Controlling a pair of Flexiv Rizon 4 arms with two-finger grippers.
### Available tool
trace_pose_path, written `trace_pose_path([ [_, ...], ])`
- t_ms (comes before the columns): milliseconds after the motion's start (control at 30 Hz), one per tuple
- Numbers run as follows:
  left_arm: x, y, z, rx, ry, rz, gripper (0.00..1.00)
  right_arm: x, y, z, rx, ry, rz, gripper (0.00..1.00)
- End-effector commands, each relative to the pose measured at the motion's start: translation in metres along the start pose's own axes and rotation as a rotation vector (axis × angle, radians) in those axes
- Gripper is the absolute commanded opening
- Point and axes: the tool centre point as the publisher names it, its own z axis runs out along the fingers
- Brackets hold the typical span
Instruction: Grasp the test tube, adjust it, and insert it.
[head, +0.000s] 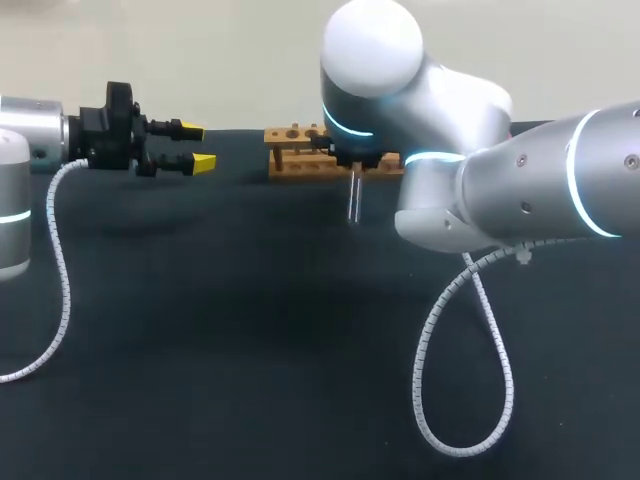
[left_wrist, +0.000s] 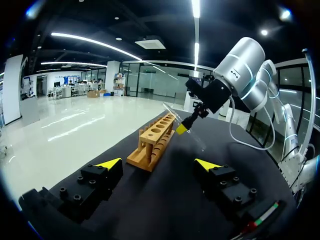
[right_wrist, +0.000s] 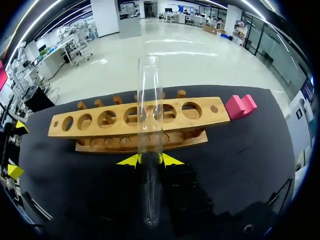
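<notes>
Coiled white cable (head: 470, 330) hangs in a loop from the right arm (head: 520, 190), nearest the head camera, over the black counter (head: 200, 350). Past the arm's bulk, the right pincer (right_wrist: 149, 159) is clenched on the glass test tube (right_wrist: 149, 95), with a yellow tip pressing on each side partway along its length. In the head view the tube hangs roughly upright just in front of the wooden rack (head: 300, 160) and is not yet in any hole. The rack lies lengthwise across the far part of the counter, with a row of round holes along its top board. Off toward the left side, well apart from the rack, the left pincer (head: 200, 146) hovers level above the counter, fingers spread and gripping nothing. A pink block (right_wrist: 241, 106) sits just beside the rack's other end.
</notes>
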Motion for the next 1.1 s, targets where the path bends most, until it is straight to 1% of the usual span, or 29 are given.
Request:
trace_pose_path([
  [33,0.001,-0.001,-0.001,-0.002,-0.004,0.003,1.00,0.011,-0.003,-0.026,0.004,-0.077,0.034,0.00],
  [267,0.001,-0.001,-0.001,-0.002,-0.004,0.003,1.00,0.008,0.003,-0.060,0.009,-0.176,0.107,0.00],
  [333,0.001,-0.001,-0.001,-0.002,-0.004,0.003,1.00,0.006,0.005,-0.070,0.008,-0.208,0.116,0.00],
  [467,0.001,-0.001,-0.001,-0.002,-0.004,0.003,1.00,0.004,0.006,-0.082,0.004,-0.252,0.116,0.00],
  [867,0.001,-0.001,-0.001,-0.002,-0.004,0.003,1.00,-0.002,0.003,-0.101,-0.010,-0.299,0.116,0.00],
  [900,0.001,-0.001,-0.001,-0.002,-0.004,0.003,1.00,-0.003,0.002,-0.102,0.012,-0.284,0.122,0.00],
  [933,0.001,-0.001,-0.001,-0.002,-0.004,0.003,1.00,-0.004,0.002,-0.105,0.011,-0.273,0.126,0.00],
  [1100,0.001,-0.001,-0.001,-0.002,-0.004,0.003,1.00,-0.004,0.002,-0.105,0.011,-0.273,0.126,0.00],
])
